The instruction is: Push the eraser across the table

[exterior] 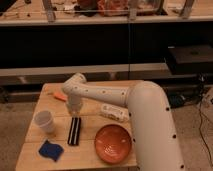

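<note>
The eraser (pixel 74 131) is a long black block with a pale stripe, lying lengthwise on the wooden table (pixel 97 151) left of centre. My white arm reaches from the lower right across the table. My gripper (pixel 73 111) hangs at the arm's end just behind the eraser's far end, close to it; I cannot tell whether it touches.
A white cup (pixel 45 121) stands left of the eraser. A blue cloth (pixel 51 149) lies at the front left. An orange bowl (pixel 113 143) sits at the front right. A white packet (pixel 112 112) lies under the arm. An orange object (pixel 59 96) lies at the back left.
</note>
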